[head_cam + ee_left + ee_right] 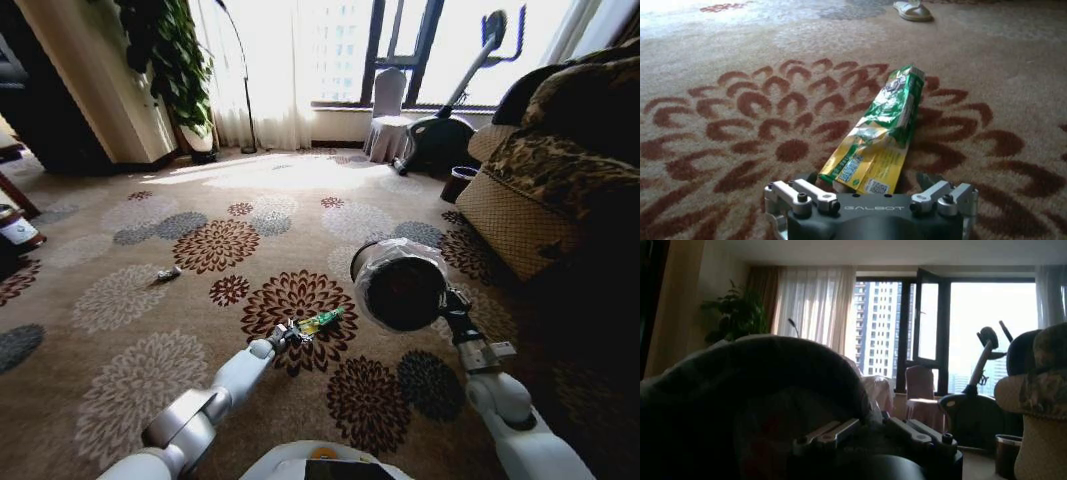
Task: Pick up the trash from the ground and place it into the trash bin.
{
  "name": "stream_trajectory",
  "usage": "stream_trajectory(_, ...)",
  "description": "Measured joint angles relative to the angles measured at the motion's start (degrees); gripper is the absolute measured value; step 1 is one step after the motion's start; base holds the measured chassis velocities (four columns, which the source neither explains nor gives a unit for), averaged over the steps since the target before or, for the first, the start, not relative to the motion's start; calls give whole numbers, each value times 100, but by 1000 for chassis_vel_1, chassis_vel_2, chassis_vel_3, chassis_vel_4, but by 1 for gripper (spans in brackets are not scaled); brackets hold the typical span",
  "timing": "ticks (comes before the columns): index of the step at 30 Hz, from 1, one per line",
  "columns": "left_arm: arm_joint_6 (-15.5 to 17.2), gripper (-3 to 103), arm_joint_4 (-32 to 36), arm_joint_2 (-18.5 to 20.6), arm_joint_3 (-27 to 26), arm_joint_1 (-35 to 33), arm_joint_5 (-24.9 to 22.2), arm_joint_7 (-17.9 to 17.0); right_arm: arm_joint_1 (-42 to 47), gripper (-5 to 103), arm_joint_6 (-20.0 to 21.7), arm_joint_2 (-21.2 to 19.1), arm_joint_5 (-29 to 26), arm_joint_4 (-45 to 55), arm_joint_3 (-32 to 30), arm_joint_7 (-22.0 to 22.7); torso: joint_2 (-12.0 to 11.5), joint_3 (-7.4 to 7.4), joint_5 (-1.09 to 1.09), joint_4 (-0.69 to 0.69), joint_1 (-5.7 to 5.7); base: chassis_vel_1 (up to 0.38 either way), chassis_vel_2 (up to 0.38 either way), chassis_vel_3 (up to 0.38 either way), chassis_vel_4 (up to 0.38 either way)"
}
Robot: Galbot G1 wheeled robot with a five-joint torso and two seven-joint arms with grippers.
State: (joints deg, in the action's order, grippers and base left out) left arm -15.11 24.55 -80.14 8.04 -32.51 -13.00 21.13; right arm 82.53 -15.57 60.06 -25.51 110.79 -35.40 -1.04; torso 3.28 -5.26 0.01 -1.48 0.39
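Reaching low over the carpet [120, 330], the left gripper [293, 333] has its fingers spread on either side of the near end of the green wrapper [880, 137], which lies flat on a red flower pattern. The right gripper [462, 325] is clamped on the rim of the trash bin [400, 285], holding it tipped above the floor, just right of the wrapper. A small white scrap [168, 273] lies well off to the left.

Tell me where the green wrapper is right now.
In the head view the green wrapper lies low and centre on the flowered carpet, at the left gripper, left of the trash bin that the right gripper holds up.
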Motion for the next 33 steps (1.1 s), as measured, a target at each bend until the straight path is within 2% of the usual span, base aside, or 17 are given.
stream_trajectory(3, 57, 98, -22, -38, -104, 3, 23, 81, 8, 0, -2, -2, -1, 1, -10, 0, 0, 0, -2, 1, 0, 0, 0, 0, 0)
stream_trajectory(4, 92, 90, -15, -43, -137, 1, 24, 106, 8, 0, -2, -6, -1, 2, -11, 0, 0, 0, -1, 1, 0, 0, 0, 0, 0)
stream_trajectory(6, 108, 90, -6, -45, -154, -4, 24, 123, 8, 0, -2, -7, -2, 2, -12, 0, 0, 0, -1, 1, 0, 0, 0, 0, 0)
stream_trajectory(11, 137, 62, 101, -48, -219, -101, 27, 130, -5, 0, -2, -2, -4, 25, 8, 0, 0, 0, -1, 0, 0, 0, 0, 0, 0)
stream_trajectory(14, 127, 57, 138, -36, -219, -130, 27, 131, -5, 0, -3, -1, -4, 29, 9, 0, 0, 0, -2, 0, 0, 0, 0, 0, 0)
stream_trajectory(16, 123, 46, 153, -31, -219, -136, 27, 130, -6, 0, -3, 0, -5, 31, 10, 0, 0, 0, -1, 0, 0, 0, 0, 0, 0)
stream_trajectory(19, 120, 41, 156, -30, -219, -139, 27, 130, -5, 0, -2, 1, -5, 31, 11, 0, 0, 0, -2, 0, 0, 0, 0, 0, 0)
stream_trajectory(20, 118, 30, 160, -27, -218, -140, 26, 130, -5, 0, -2, 2, -6, 31, 12, 0, 0, 0, -1, 0, 0, 0, 0, 0, 0)
stream_trajectory(23, 116, 25, 162, -26, -217, -141, 24, 129, -6, 0, -2, 3, -7, 31, 13, 0, 0, 0, -1, 0, 0, 0, 0, 0, 0)
stream_trajectory(24, 115, 19, 164, -26, -216, -141, 23, 129, -6, 0, -3, 3, -7, 32, 13, 0, 0, 0, -1, 0, 0, 0, 0, 0, 0)
stream_trajectory(25, 115, 19, 164, -26, -216, -141, 23, 129, -6, 0, -3, 3, -7, 32, 13, 0, 0, 0, -1, 0, 0, 0, 0, 0, 0)
stream_trajectory(26, 113, 9, 167, -26, -215, -141, 22, 129, -7, 0, -2, 4, -8, 31, 14, 0, 1, 0, -2, 1, 0, 0, 0, 0, 0)
stream_trajectory(28, 112, 9, 168, -26, -214, -141, 22, 130, -7, 0, -3, 4, -8, 32, 14, 0, 0, 0, -2, 1, 0, 0, 0, 0, 0)
stream_trajectory(29, 111, 2, 169, -26, -214, -142, 21, 130, -8, 0, -3, 5, -9, 31, 15, 0, 0, 0, -2, 1, 0, 0, 0, 0, 0)
stream_trajectory(33, 110, 0, 170, -24, -212, -144, 20, 129, -9, 0, -3, 5, -10, 31, 16, 0, 0, 0, -2, 1, 0, 0, 0, 0, 0)
